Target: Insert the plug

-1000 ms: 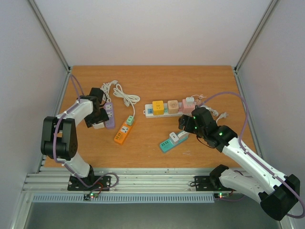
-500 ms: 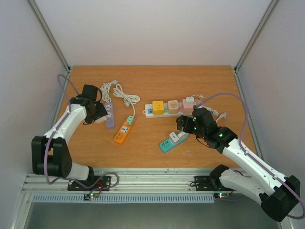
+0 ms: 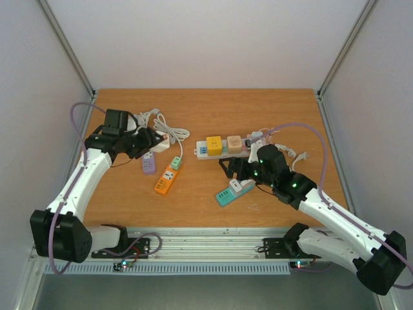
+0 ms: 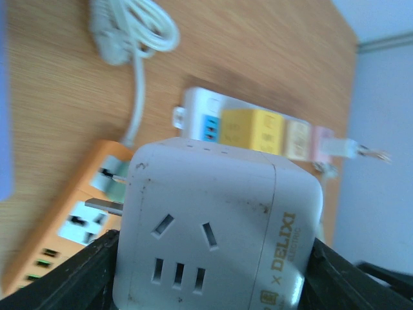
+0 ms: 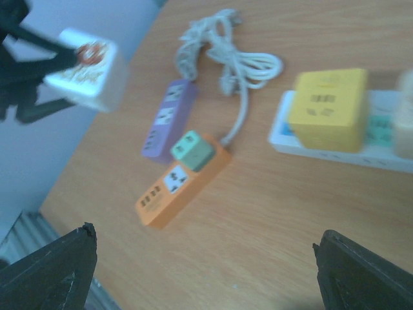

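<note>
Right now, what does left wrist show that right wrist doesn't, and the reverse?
Left wrist only: the white cube adapter close up between the left fingers, with its socket face, legible DELIXI print and metal prongs. It also shows the pink block at the far end of the white strip.
Right wrist only: the sockets of the purple strip, and the right fingers spread wide with nothing between them.
Both: the adapter, the orange strip, the coiled white cable and the yellow cube on the white strip.
</note>
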`<action>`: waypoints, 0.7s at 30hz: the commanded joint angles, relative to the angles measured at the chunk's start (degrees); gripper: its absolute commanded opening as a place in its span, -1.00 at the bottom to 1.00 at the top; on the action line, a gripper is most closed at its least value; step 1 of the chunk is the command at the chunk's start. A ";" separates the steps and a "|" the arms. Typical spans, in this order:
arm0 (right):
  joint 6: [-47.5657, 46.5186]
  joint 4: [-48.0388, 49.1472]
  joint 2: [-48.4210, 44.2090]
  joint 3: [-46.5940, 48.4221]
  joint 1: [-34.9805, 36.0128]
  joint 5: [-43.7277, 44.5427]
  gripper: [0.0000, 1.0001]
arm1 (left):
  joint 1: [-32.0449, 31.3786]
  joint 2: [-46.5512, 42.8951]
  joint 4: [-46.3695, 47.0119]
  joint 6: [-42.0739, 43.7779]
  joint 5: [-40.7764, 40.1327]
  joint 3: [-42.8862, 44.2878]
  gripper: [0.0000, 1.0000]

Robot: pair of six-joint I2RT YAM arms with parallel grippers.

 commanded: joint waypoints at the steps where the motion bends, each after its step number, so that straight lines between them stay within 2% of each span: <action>1: -10.35 9.80 4.22 4.33 5.51 -2.68 0.86 | -0.85 -3.35 5.15 -1.08 14.15 -0.56 0.25; 4: -15.86 14.46 8.36 6.10 7.45 -5.51 0.84 | -1.21 -4.61 6.07 -1.34 21.21 -2.00 0.24; 7: -21.70 20.33 11.38 6.83 7.81 -8.83 0.81 | -1.35 -6.28 6.08 -1.61 24.22 -3.04 0.24; 9: -25.26 23.52 13.45 7.04 7.88 -9.48 0.68 | -1.43 -7.65 6.85 -2.46 26.25 -3.82 0.24; 11: -28.11 27.60 14.99 6.85 7.87 -10.74 0.64 | -1.44 -8.80 8.27 -3.64 28.42 -4.56 0.24; 16: -33.00 33.29 18.35 7.86 7.90 -14.05 0.78 | -1.44 -10.24 8.52 -5.07 31.35 -3.79 0.24; 21: -37.80 32.74 22.23 12.43 7.90 -18.25 0.79 | -1.44 -11.32 8.69 -5.71 33.31 -3.29 0.24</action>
